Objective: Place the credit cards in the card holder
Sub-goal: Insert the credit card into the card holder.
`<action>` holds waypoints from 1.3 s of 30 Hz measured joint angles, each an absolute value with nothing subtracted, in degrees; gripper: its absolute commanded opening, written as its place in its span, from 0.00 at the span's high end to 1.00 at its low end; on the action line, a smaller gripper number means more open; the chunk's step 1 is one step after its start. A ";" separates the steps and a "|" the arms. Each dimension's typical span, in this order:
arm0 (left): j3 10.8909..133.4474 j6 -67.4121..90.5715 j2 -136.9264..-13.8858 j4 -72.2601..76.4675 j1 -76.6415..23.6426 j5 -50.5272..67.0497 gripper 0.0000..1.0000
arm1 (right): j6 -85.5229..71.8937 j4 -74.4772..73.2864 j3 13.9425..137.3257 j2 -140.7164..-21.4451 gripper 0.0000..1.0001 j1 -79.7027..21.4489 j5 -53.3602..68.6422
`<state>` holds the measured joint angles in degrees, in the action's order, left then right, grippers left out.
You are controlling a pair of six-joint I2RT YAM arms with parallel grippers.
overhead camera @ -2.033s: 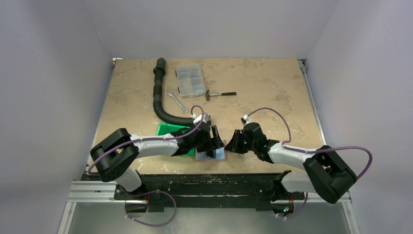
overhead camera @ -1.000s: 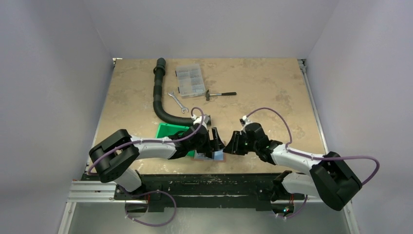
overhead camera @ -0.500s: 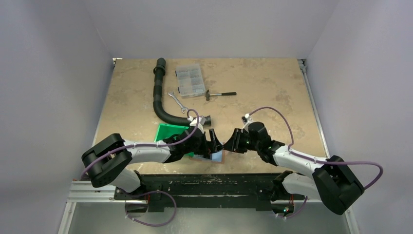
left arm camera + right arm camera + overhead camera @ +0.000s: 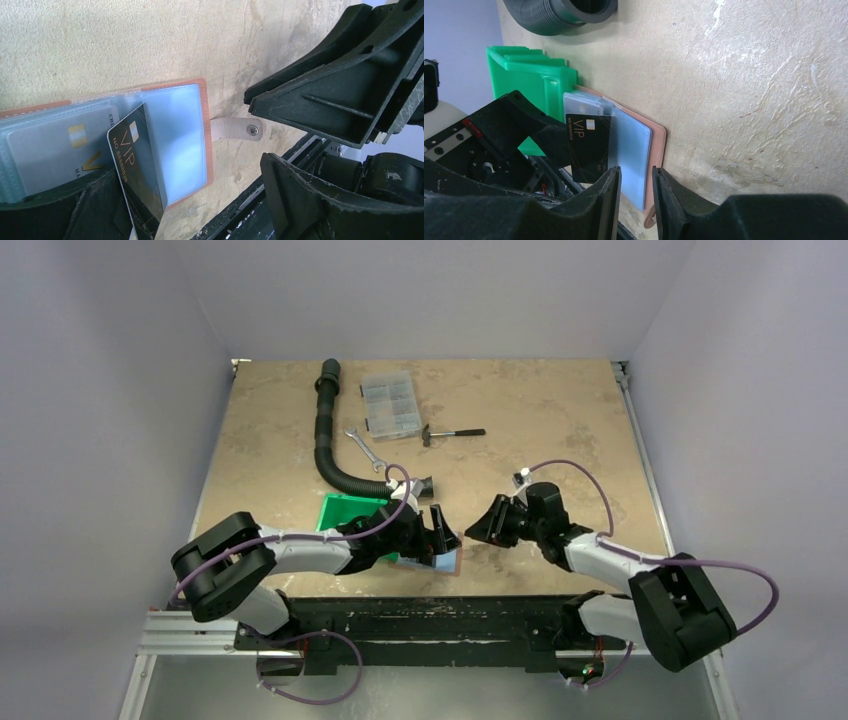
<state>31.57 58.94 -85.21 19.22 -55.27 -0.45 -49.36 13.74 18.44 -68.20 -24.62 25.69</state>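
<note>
Two arms meet over the near edge of the table (image 4: 540, 440). The card holder (image 4: 449, 561) lies open and flat there, pockets up, just beside the green bin (image 4: 345, 510) on its left and close to the table's front rail. Its clasp strap (image 4: 235, 130) extends flat onto the tabletop, toward the right arm. A black card (image 4: 589, 147) stands tilted in the grey-blue sleeves, part of it still projecting.

The left gripper (image 4: 440, 540) sits low over the holder with its jaws wide apart, gripping nothing; one finger lies close to the black card. The right gripper (image 4: 636, 175) hangs just to the right, apart from the holder, with only a narrow gap between its fingers and nothing in it.

Bare tabletop runs to the right of the holder and beyond it. At the far side lie a black ribbed hose (image 4: 325, 440), a wrench (image 4: 365, 450), a clear compartment box (image 4: 388, 405) and a hammer (image 4: 452, 433). Pale walls enclose the table on three sides.
</note>
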 measured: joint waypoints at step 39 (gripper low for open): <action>31.03 58.85 -86.26 21.71 -55.27 0.45 0.11 | -32.36 4.01 48.82 -97.38 0.09 -30.44 38.02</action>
<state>31.03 58.85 -86.26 21.71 -55.27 0.45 -32.36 4.01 48.82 -97.38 -30.44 38.02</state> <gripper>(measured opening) 0.892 0.908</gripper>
